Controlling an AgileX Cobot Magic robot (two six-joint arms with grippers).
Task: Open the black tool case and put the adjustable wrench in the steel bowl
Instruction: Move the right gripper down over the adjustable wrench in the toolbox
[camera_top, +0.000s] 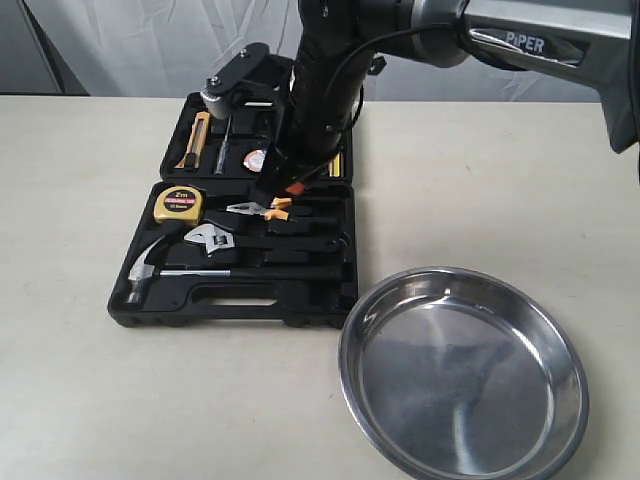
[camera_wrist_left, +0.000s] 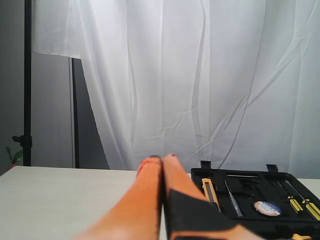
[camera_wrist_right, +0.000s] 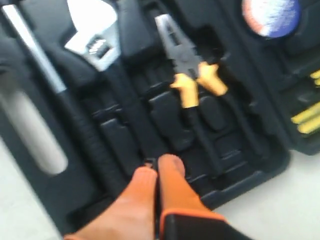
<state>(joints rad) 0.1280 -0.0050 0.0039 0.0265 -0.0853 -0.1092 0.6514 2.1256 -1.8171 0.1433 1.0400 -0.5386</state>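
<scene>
Worktop (camera_top: 500, 170): beige, with a white curtain (camera_wrist_left: 200, 75) behind.
Black tool case (camera_top: 230, 305): open, lid laid flat.
Adjustable wrench (camera_top: 215, 239): in its recess, between pliers (camera_top: 262, 209) and hammer (camera_top: 145, 270).
Steel bowl (camera_top: 470, 380): just beside the case's corner.
Right fingers (camera_wrist_right: 170, 172): pressed together, tips in the air well above the tool case.
Left fingers (camera_wrist_left: 149, 175): closed, holding nothing.

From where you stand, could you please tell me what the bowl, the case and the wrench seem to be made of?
The bowl looks like polished steel: mirror-bright, with reflections. The case seems to be moulded black plastic, with shaped tool recesses. The wrench has a shiny silver head, probably metal; its black handle's material is unclear.
</scene>
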